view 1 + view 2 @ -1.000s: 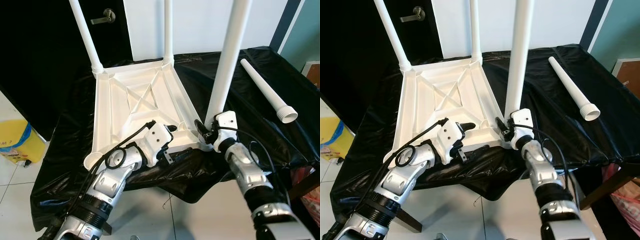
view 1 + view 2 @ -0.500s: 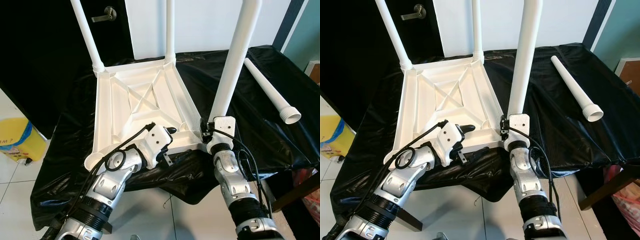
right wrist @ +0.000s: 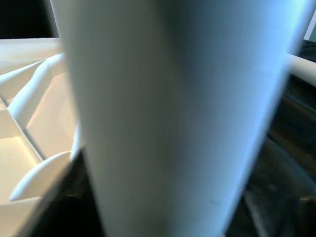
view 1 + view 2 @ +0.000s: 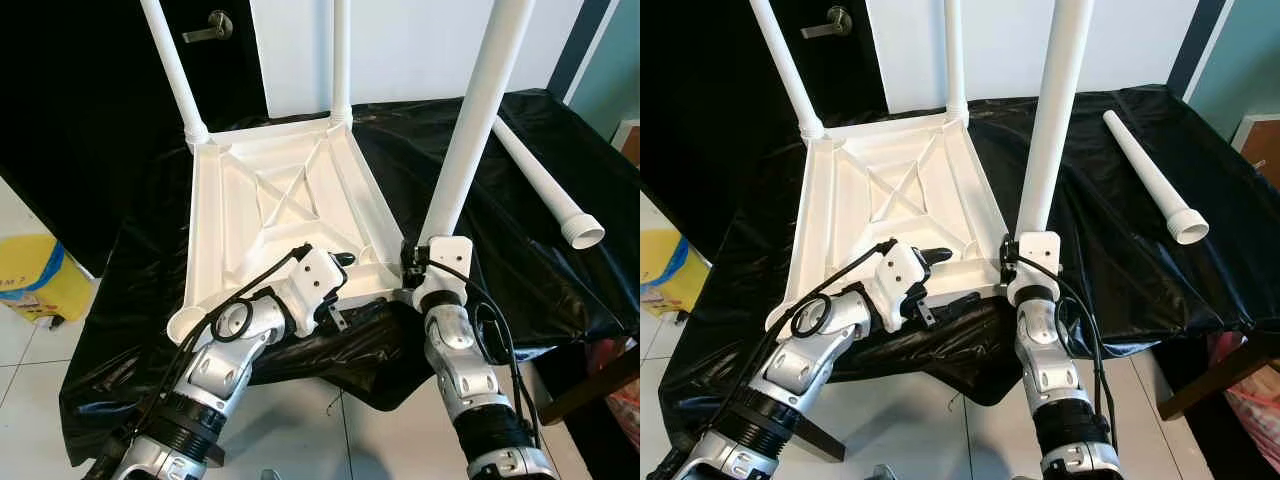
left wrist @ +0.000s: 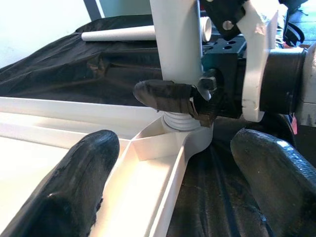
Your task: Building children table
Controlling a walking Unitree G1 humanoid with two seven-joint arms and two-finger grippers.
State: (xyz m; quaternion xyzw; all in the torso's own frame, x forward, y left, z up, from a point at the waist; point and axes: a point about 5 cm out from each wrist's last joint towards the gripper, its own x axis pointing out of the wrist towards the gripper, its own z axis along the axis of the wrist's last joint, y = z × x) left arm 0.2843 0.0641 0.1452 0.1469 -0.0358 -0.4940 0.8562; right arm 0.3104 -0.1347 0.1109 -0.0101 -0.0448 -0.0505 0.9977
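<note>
Risk of cross-threading, judged: leg (image 4: 470, 130) leaning right off its corner socket. Long axis near upright, threaded end down at the near right corner of the upturned tabletop (image 4: 270, 200). Right gripper (image 5: 170, 96) pinching its base; left gripper (image 5: 168, 187) spread beside it. Spare leg (image 4: 540, 180) flat on the table (image 4: 150, 250)

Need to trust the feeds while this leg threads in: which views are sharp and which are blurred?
Left eye view: sharp, evenly lit. Left wrist view: threaded leg crisp, near fingers soft. Right wrist view: the leg sits too close and is blurred.
</note>
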